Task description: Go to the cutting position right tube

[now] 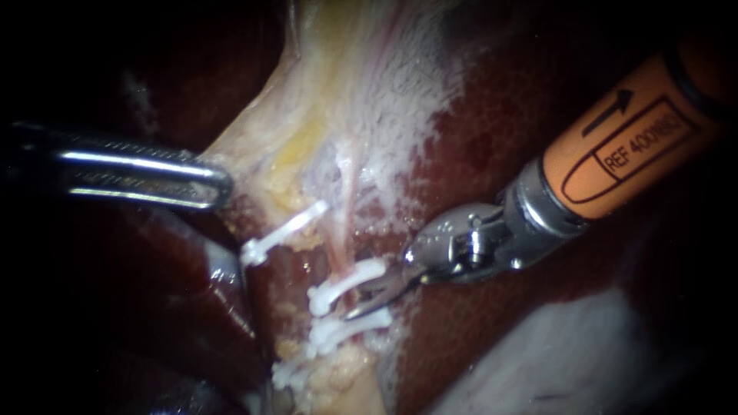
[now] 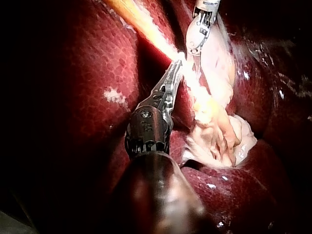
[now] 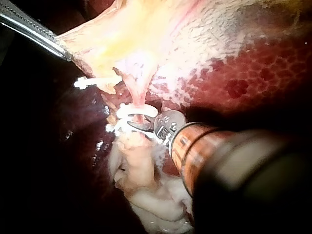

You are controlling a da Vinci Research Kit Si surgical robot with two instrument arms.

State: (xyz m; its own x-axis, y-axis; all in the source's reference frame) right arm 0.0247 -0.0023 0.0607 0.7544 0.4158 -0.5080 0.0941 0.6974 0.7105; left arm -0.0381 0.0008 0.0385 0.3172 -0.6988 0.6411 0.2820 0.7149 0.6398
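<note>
Blades at the right tube, between its two clips.

The right instrument [image 1: 361, 306], a steel wrist under an orange sleeve ending in two thin curved blades, reaches in over bare dark red liver [image 1: 477, 154]. Its jaws stand a narrow crack apart and hold nothing. Their tips are just beside the thin pink right tube [image 1: 344, 250], in the short gap between the upper white plastic clip [image 1: 346, 283] and the lower white plastic clip [image 1: 338, 332]. That gap leaves little room on either side of the blades, while the liver behind the wrist lies open. The left instrument [image 1: 219, 184], with long silver jaws, is clamped on the left edge of the pale yellow-white tissue sheet [image 1: 338, 92], well apart from the blades. A third white clip [image 1: 283, 229] sits on tissue between the two instruments.
</note>
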